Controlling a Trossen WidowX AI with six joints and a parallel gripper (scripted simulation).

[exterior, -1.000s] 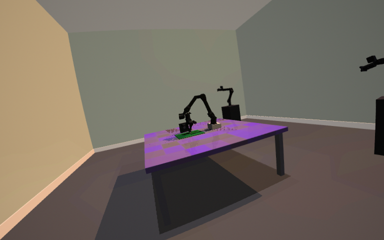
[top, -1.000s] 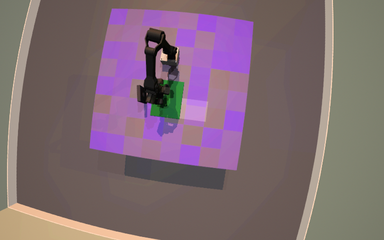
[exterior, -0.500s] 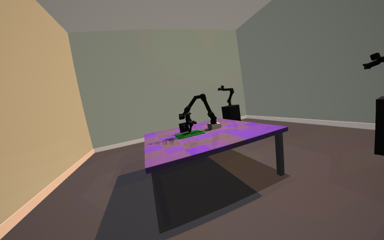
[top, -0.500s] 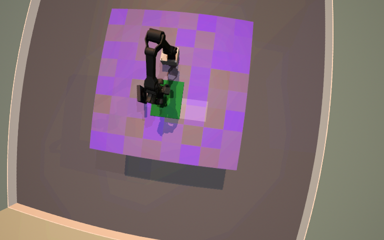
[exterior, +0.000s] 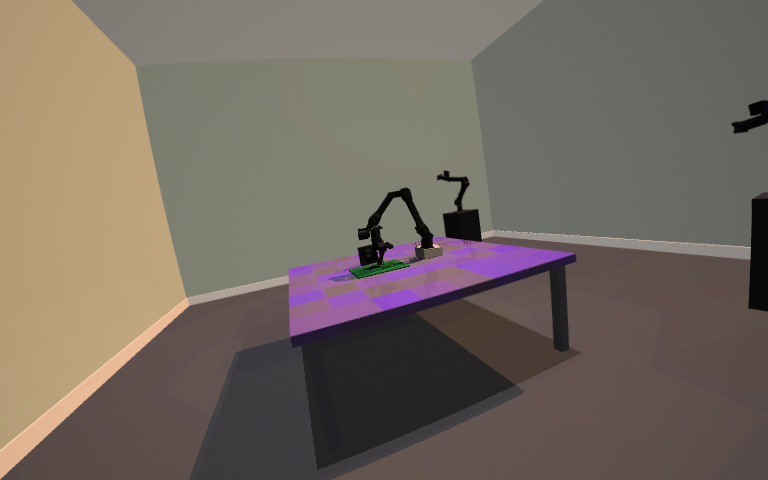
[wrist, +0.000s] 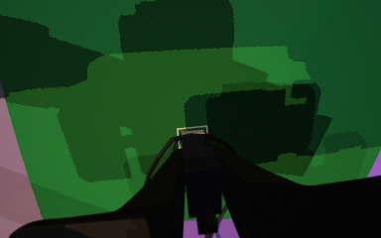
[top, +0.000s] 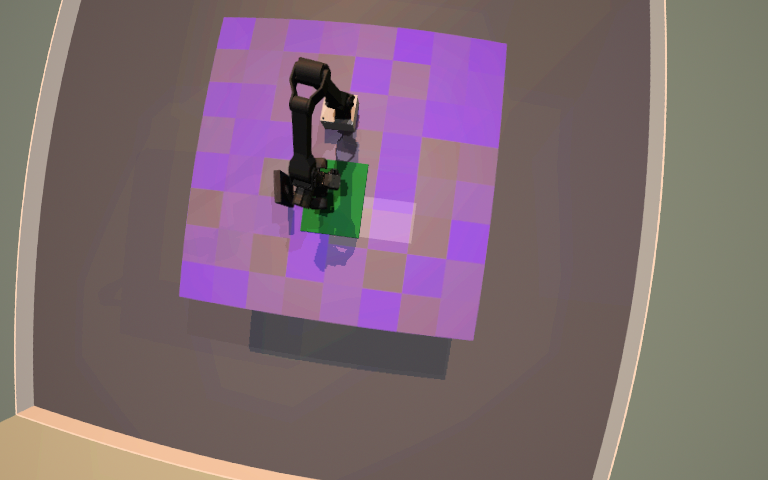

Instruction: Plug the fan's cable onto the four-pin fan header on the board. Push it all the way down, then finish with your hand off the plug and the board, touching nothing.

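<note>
The green board lies flat on the table. My gripper is low over it, shut on the dark plug of the fan's cable. A small pale outline, which looks like the fan header, shows at the plug's far end in the wrist view. The plug covers the near part of it, so its pins and how deep the plug sits cannot be told. Thin dark cable curves out beside the fingers. In the top view the arm hides the fingertips.
A dark square block, perhaps the fan, stands upright beside the board. The arm's pale base stands behind the board on the checkered purple table. A pale translucent patch lies right of the board.
</note>
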